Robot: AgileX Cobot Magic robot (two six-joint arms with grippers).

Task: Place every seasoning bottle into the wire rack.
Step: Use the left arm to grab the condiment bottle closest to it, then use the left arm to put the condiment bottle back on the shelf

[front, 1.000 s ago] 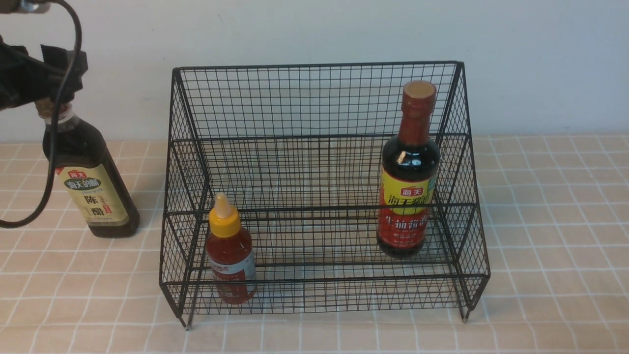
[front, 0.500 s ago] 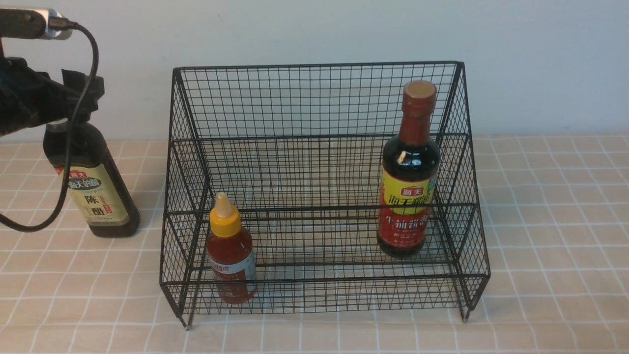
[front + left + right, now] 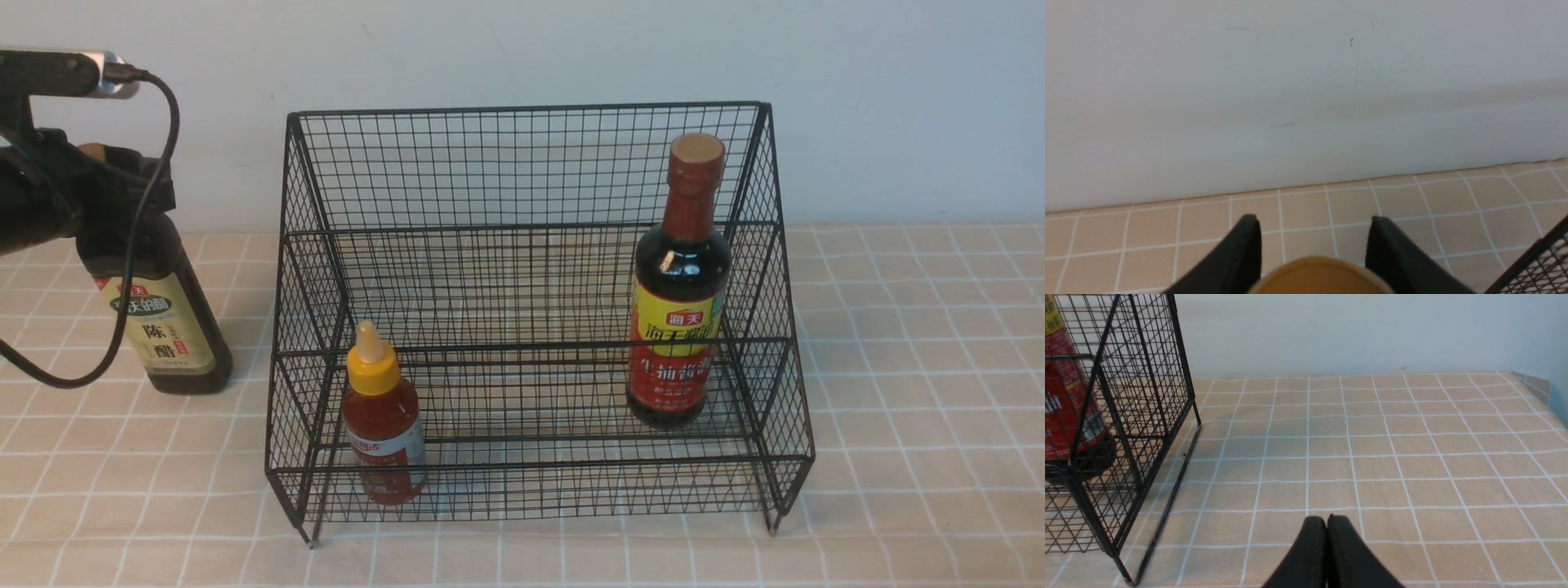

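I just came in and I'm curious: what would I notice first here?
A big black wire rack fills the middle of the table, with a soy bottle standing at its right and a small red sauce bottle at its front left. Outside it, on the left, a dark vinegar bottle stands with the left tool around its neck.

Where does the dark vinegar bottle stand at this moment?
In the front view, the vinegar bottle stands on the tiled table on the robot's left, outside the wire rack and left of it. The left tool sits around its top.
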